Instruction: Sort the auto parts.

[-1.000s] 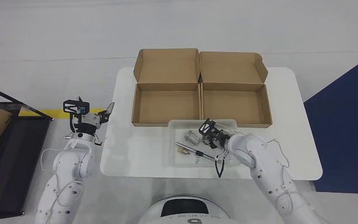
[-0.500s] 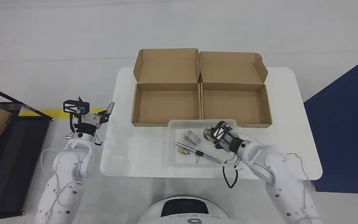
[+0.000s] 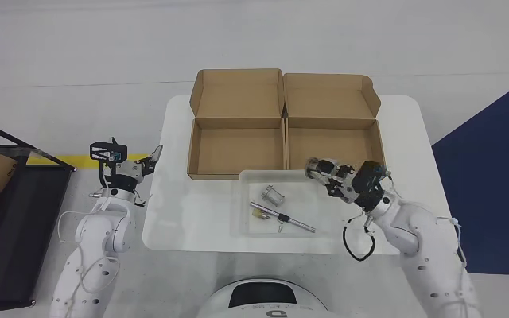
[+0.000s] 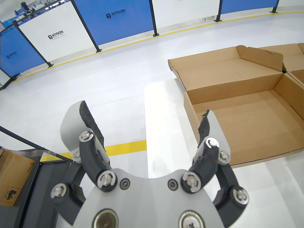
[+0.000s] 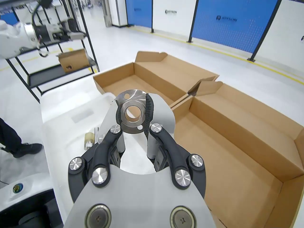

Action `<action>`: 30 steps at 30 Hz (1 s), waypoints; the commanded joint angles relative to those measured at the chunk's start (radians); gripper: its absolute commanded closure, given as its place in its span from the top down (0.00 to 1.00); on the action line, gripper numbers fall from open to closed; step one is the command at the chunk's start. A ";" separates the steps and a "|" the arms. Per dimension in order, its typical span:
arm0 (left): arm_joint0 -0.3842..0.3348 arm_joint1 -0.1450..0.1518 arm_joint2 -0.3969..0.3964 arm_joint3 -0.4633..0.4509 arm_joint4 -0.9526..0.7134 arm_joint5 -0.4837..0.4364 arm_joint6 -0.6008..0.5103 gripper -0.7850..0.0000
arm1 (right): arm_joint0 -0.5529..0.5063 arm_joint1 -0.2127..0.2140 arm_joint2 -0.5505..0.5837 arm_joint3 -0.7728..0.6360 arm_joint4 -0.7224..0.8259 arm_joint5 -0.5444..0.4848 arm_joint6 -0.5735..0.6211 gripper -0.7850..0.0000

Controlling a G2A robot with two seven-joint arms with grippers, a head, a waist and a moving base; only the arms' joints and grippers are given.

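Over the tray's (image 3: 262, 172) far edge, right jaws pinch a metal flange (image 5: 133, 96); next, likely release inside the right box (image 3: 330, 147). Left jaws spread.

Left box (image 3: 236, 149) and right box (image 3: 334, 149) sit side by side at the back of the table (image 3: 183, 215); the tray (image 3: 253, 227) lies before them, shaft (image 3: 283, 216) and bushing (image 3: 273, 193) inside, my flange (image 3: 315, 166) over its far right corner.

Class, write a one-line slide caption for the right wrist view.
Right gripper holds a metal flange, with the tray and two open cardboard boxes beyond.
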State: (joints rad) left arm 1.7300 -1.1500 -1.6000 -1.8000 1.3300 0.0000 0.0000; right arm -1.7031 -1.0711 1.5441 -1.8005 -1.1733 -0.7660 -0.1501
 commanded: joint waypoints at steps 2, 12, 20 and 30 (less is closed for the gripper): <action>0.000 0.000 0.000 0.000 0.000 0.000 0.000 1.00 | 0.017 0.002 0.006 0.020 0.041 -0.057 -0.045 0.00; 0.000 0.000 0.000 0.000 0.000 0.000 0.000 1.00 | 0.018 0.002 0.005 0.023 0.047 -0.064 -0.049 0.00; 0.000 0.000 0.000 0.000 0.000 0.000 0.000 1.00 | 0.044 0.000 -0.005 0.067 0.133 -0.065 -0.016 0.00; 0.000 0.000 0.000 0.000 0.000 0.000 0.000 1.00 | 0.214 0.013 -0.087 0.300 0.789 -0.193 0.341 0.00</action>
State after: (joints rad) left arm 1.7300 -1.1500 -1.6000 -1.8000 1.3300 0.0000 0.0000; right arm -1.5084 -1.0605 1.4729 -1.5253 -0.5062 -0.9415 0.1317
